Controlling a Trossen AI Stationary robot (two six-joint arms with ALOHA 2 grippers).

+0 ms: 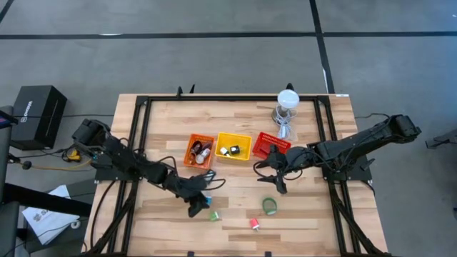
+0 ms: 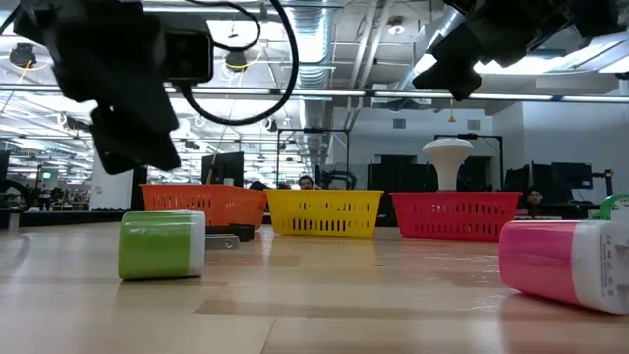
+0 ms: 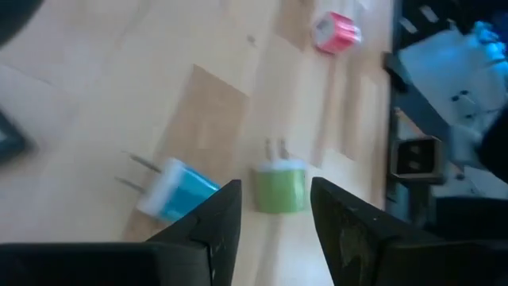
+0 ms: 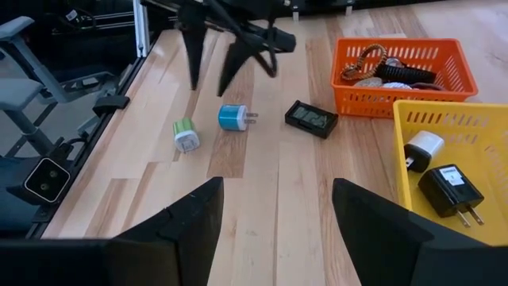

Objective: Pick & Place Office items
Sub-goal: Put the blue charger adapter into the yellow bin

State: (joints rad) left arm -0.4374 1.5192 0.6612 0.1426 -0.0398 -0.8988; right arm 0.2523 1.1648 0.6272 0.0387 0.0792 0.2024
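Between the left gripper's [image 3: 275, 208] two parted dark fingers [image 3: 214, 230] a small green plastic plug adapter [image 3: 280, 183] lies on the pale wooden tabletop [image 3: 95, 103], a blue-and-white plug adapter [image 3: 176, 189] just beside it, a pink one [image 3: 336, 32] well apart.

The left arm reaches in from the bench's [image 1: 235, 114] left edge, bent at the elbow, its wrist angled toward the near side. The left gripper [image 1: 195, 208] hangs above the bench surface near the front, its two dark fingers [image 3: 218, 214] spread apart with nothing between them. The right arm stretches in from the bench's right edge, nearly straight. The right gripper [image 1: 275, 176] hovers over the bench middle, fingers [image 4: 198, 214] spread wide and holding nothing.
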